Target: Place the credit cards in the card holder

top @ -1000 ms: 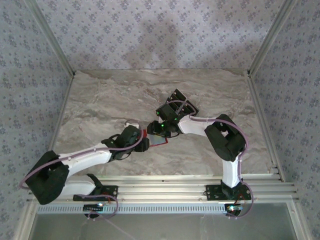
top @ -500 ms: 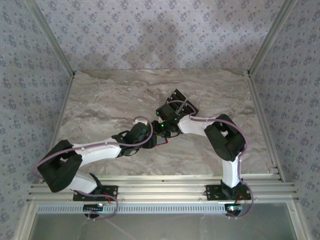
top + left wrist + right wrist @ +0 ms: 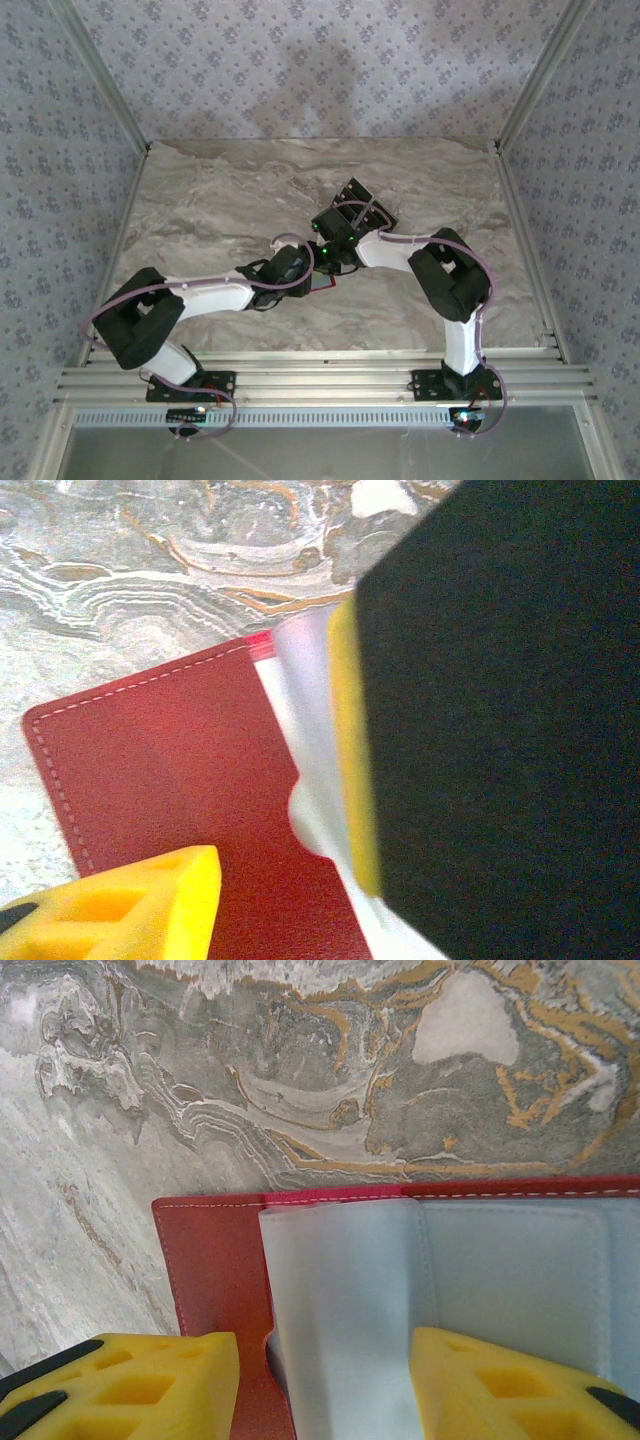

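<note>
Marble-veined desk (image 3: 220,200) carries both arms, which meet at its middle over the card holder (image 3: 215,1260), a red wallet with white stitching, lying open with its pale grey lining up. From above it is mostly covered, with only a red corner showing. Credit cards (image 3: 358,203) lie as a black, pale-edged cluster just beyond the right wrist. Right gripper (image 3: 325,1360): jaws apart, a raised lining flap (image 3: 340,1290) between them. Left gripper (image 3: 298,268): jaws apart, whether closing cannot be told; one yellow finger (image 3: 120,905) sits over the wallet, opposite a blurred black surface (image 3: 500,720) edged yellow, unidentifiable.
</note>
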